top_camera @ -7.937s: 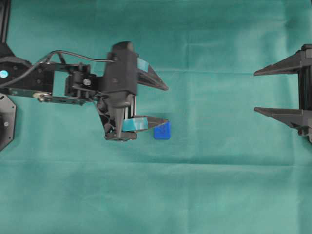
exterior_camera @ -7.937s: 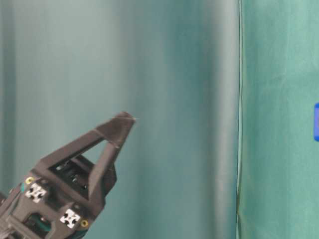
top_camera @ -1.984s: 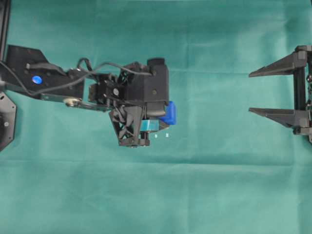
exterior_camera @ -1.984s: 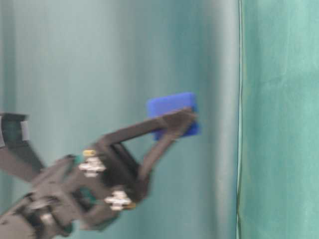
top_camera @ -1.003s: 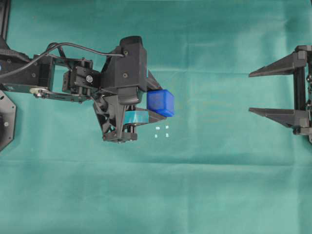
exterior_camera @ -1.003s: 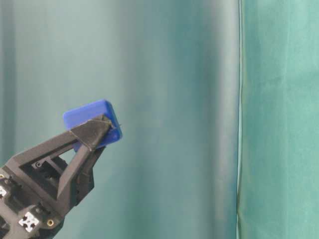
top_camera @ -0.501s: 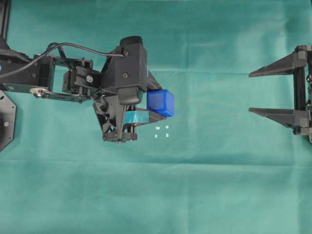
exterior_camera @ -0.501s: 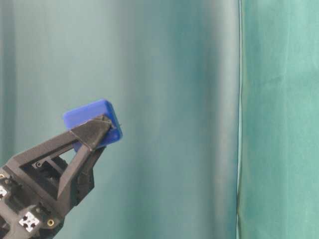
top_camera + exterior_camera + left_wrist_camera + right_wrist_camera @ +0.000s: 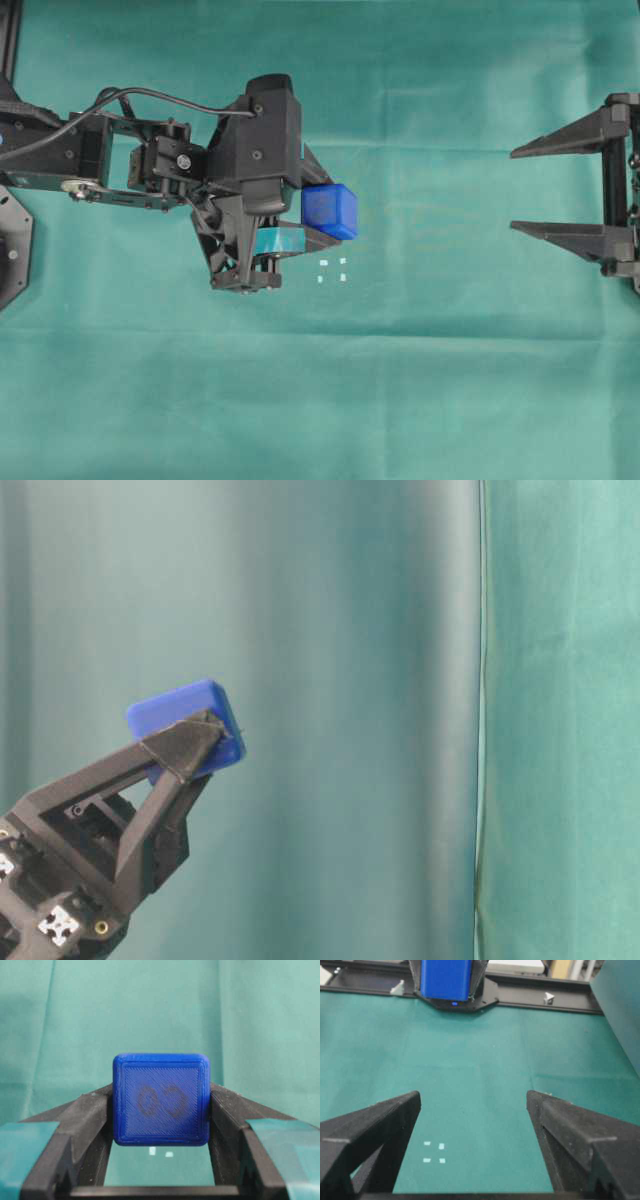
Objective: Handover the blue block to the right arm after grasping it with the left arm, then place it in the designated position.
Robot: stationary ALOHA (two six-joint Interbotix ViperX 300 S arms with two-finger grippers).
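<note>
Your left gripper (image 9: 160, 1110) clamps the blue block (image 9: 161, 1106) between its teal-taped fingers (image 9: 82, 1125), jaws part closed and pressed flat on the cube's two sides, the faintly embossed face turned to the wrist camera. The block hangs clear of the green cloth (image 9: 400, 380), lifted above the table, as the table-level view shows against the backdrop. From overhead you see it at the tip of the left arm (image 9: 250, 170), just above and beside the designated position (image 9: 333, 268), the four white dots now uncovered on the cloth.

Across the table, your right gripper (image 9: 520, 190) stands with its plain black fingers (image 9: 375, 1130) spread as wide as they go, holding nothing, well apart from the block and facing it.

By this evidence the first step is done: the grasp and lift have succeeded. The handover is not yet made, and the placing on the dots remains after it; you are judged to be roughly a third of the way through.

Much is cut off. The right arm shows only part of its gripper at the overhead frame's edge, its body out of view. The table-level view catches one finger and the block, no table contact. The embossed mark is too faint to read. From the right wrist, the block's holder shows only in part beside the cube at the frame's top.
</note>
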